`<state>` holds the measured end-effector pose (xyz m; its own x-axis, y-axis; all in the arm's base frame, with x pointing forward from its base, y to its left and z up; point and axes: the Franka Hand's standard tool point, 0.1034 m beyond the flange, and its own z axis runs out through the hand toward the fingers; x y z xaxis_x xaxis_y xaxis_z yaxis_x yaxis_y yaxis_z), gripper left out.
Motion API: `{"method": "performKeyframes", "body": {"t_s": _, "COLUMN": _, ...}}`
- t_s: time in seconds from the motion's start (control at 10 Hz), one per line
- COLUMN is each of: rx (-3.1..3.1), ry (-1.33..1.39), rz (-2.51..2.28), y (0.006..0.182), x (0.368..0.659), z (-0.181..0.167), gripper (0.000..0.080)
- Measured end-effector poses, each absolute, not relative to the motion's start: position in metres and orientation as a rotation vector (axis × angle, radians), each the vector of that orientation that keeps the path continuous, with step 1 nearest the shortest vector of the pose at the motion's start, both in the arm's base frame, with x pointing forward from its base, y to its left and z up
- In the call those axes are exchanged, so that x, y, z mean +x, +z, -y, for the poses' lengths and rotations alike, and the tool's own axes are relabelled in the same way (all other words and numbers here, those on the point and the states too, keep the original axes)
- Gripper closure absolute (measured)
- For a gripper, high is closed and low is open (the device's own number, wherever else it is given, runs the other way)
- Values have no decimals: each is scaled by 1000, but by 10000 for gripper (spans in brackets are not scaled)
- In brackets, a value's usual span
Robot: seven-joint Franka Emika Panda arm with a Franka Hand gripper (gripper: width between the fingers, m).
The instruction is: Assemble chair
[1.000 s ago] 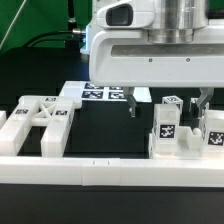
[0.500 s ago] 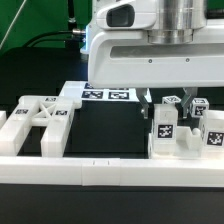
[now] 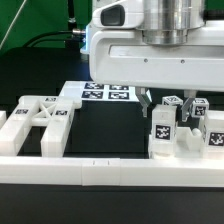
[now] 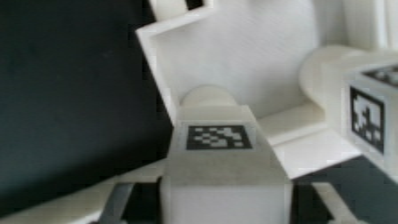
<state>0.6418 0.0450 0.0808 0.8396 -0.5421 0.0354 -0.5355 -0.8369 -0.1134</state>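
White chair parts stand in two groups. At the exterior view's right, tagged posts rise from a chunky white block (image 3: 178, 145). My gripper (image 3: 163, 108) comes down from above, shut on the nearest upright post (image 3: 163, 126), one finger on each side of its top. In the wrist view that post (image 4: 221, 137) shows its tag, with my gripper (image 4: 222, 200) around its near end. A second tagged post (image 4: 365, 100) stands right beside it. A flat white slab (image 4: 231, 60) lies behind them. Notched tagged blocks (image 3: 40, 115) sit at the exterior view's left.
The marker board (image 3: 110, 93) lies at the back of the black mat, behind my gripper. A long white border rail (image 3: 100, 170) runs along the front, close under both part groups. Further tagged posts (image 3: 212, 128) crowd the exterior view's right edge.
A second ago the fingers stood wide apart, on either side of the nearest post. They have closed in onto the nearest post. That post has shifted slightly left.
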Motion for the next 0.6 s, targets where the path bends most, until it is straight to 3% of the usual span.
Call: {"method": "performKeyframes", "body": {"t_s": 0.6, "rx": -2445, "ry": 16, "rz": -1781, "y": 79, "x": 645, "z": -46, "gripper": 512}}
